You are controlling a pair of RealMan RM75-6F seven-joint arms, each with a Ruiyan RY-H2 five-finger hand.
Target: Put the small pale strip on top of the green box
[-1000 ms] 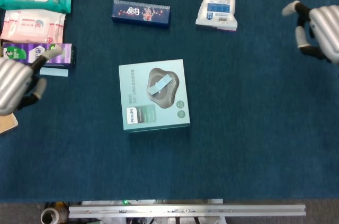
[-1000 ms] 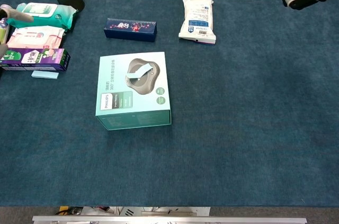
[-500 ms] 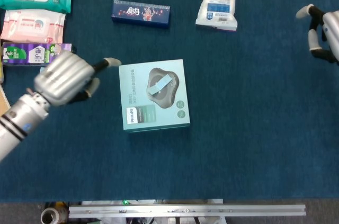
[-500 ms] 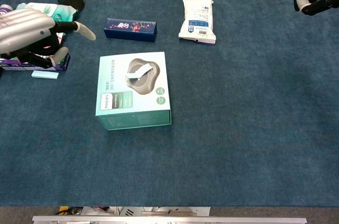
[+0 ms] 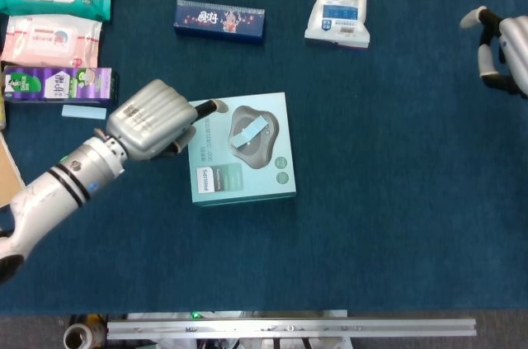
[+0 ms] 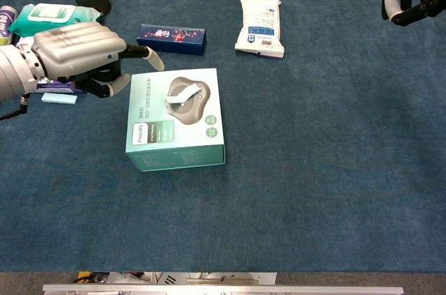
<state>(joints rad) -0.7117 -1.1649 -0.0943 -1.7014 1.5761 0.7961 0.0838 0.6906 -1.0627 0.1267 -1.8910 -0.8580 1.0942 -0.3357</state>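
**A:** Left hand (image 5: pixel 153 122) low at the left edge of the green box (image 5: pixel 239 188) — one finger stretched out over the lid, the rest curled under, nothing visible in the grasp.

**B:** And the pale strip (image 5: pixel 250 132)?

**A:** Flat on the lid, slanted across the printed picture, clear of that finger. Thin, matte, card-like. Looks placed, going by this.

**B:** Second pale strip (image 5: pixel 84 112) down on the blue cloth (image 5: pixel 396 200), just beside the purple carton (image 5: pixel 58 85). Hard to say which one counts.

**A:** Smooth rigid cardboard on the box, flat-topped — a steady shelf for something so light.

**B:** Right hand (image 5: pixel 503 52)?

**A:** Far off at the right edge, fingers curled in, empty. Probably parked out of the way.
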